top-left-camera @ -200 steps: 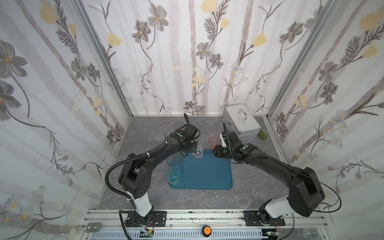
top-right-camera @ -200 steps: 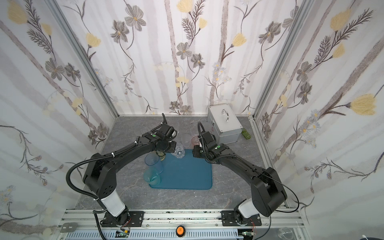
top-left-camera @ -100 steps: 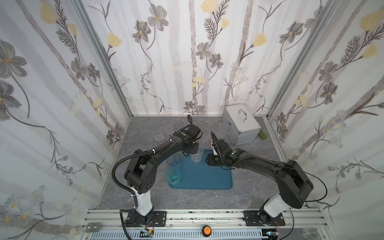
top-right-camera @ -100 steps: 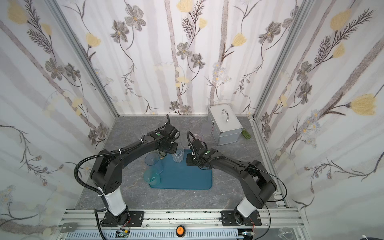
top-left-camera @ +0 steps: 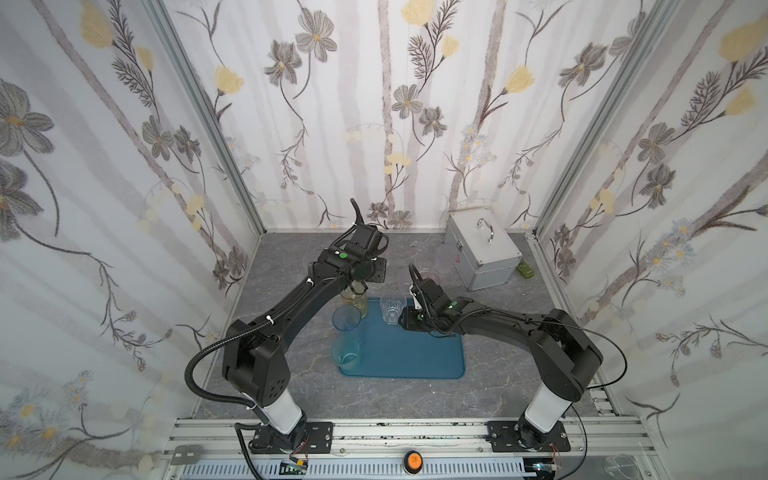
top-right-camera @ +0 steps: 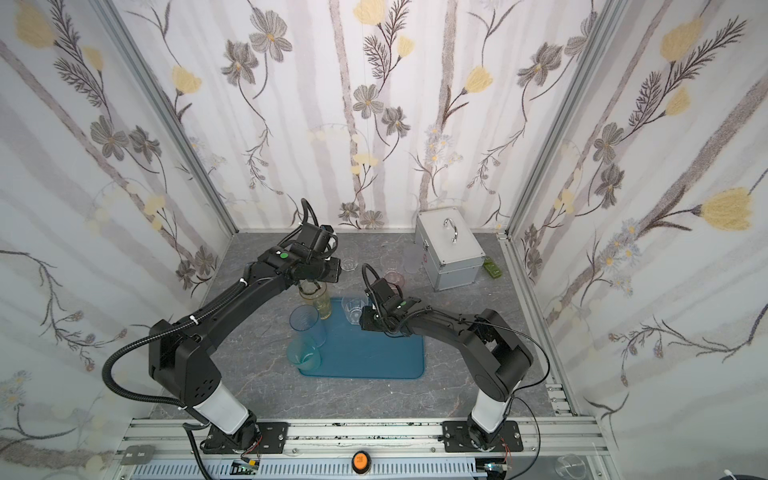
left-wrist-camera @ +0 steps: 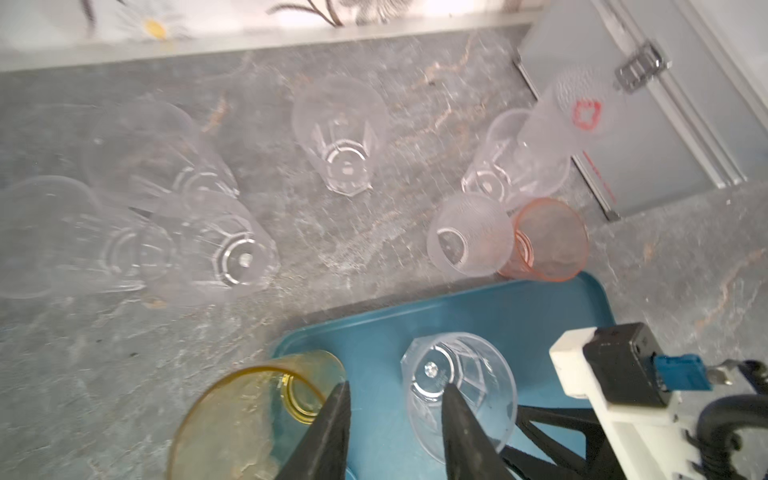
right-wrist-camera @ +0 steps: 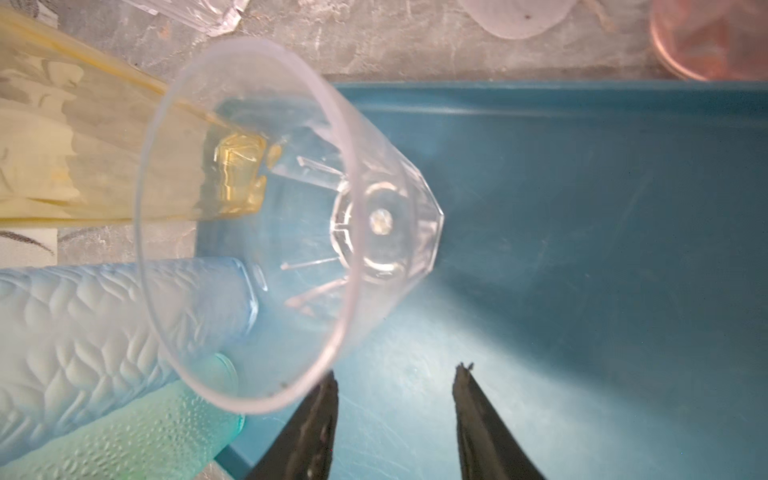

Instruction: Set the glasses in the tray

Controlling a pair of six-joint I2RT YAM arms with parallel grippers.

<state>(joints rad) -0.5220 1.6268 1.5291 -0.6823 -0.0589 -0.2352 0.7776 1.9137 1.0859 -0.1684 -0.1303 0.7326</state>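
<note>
The teal-blue tray (top-left-camera: pixel 415 353) lies mid-table. Along its left side stand an amber glass (top-left-camera: pixel 353 301), a blue glass (top-left-camera: pixel 347 318) and a teal glass (top-left-camera: pixel 347 355). A clear faceted glass (top-left-camera: pixel 392 309) stands upright at its far edge. My left gripper (left-wrist-camera: pixel 397 411) hangs open above the tray, with the amber glass (left-wrist-camera: pixel 249 415) off one finger and the clear glass (left-wrist-camera: pixel 457 386) off the other, nothing between them. My right gripper (right-wrist-camera: pixel 395 386) is open low over the tray (right-wrist-camera: pixel 582 249), one finger beside the clear glass's rim (right-wrist-camera: pixel 249 399), holding nothing.
Several clear faceted glasses (left-wrist-camera: pixel 340 137) stand on the grey table behind the tray, with a frosted glass (left-wrist-camera: pixel 469 237) and a pink glass (left-wrist-camera: pixel 548 241) at the tray's far corner. A silver metal case (top-left-camera: pixel 482 249) sits at the back right, a small green object (top-left-camera: pixel 525 271) beside it.
My left gripper set the clear faceted glass down on the tray, opened and drew up and back. My right arm swung left over the tray up to that glass.
</note>
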